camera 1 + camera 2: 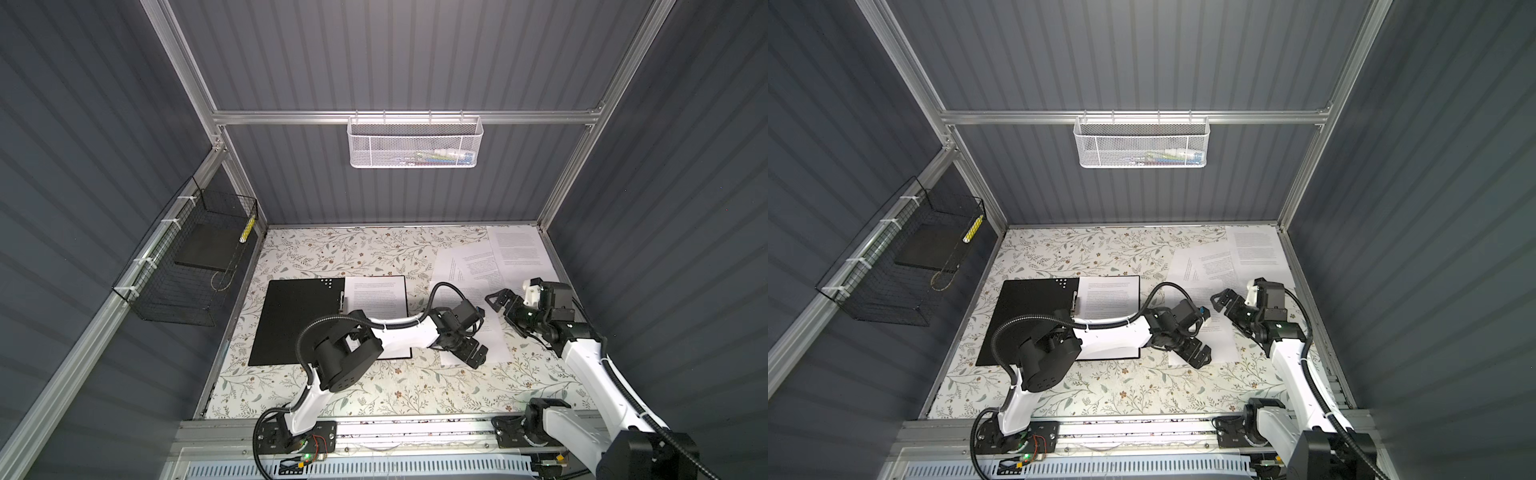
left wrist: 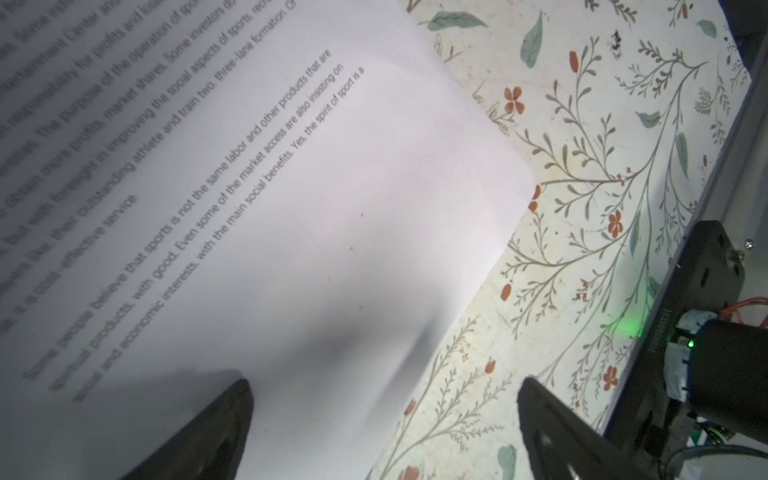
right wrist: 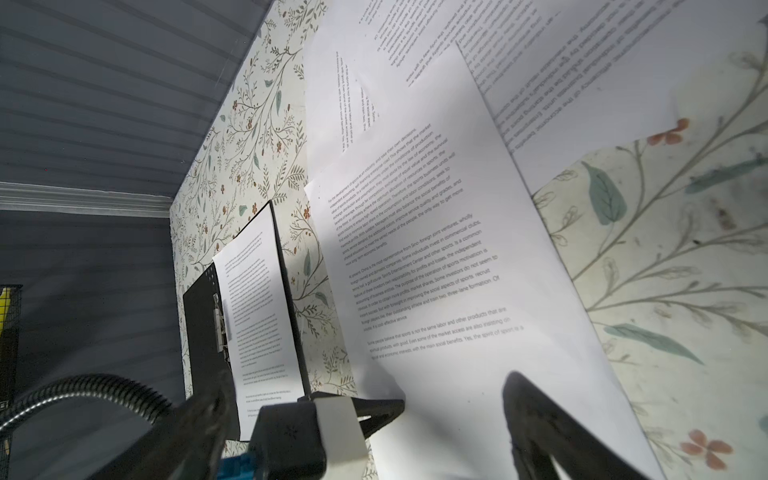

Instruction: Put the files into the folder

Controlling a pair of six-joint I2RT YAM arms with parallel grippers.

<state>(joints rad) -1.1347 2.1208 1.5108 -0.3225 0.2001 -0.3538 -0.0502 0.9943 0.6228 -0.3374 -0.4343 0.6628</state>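
Left hand (image 1: 473, 356) astride file (image 1: 496, 338) edge

Dim and grey over the upper half of both top views, on the ribbed walls (image 1: 395, 54). Brightest low in the frame, on the floral tabletop (image 1: 374, 386) and the files (image 1: 515, 245), with light falling from above. Only soft, faint shadows there. Slight glare along the metal rail (image 1: 415, 426) near the bottom edge. Bowed outward toward the corners, mildly soft throughout, printed text unreadable.

In the left wrist view, sharp only mid-page (image 2: 291, 137); slightly blurred on the closest text lines and on the left gripper (image 2: 384, 382). Green glow from a small LED (image 2: 690, 343).

In the right wrist view, slanting shadow bands across the files, right gripper (image 3: 455, 388) out of focus, nearby floral print smeared and washed out.
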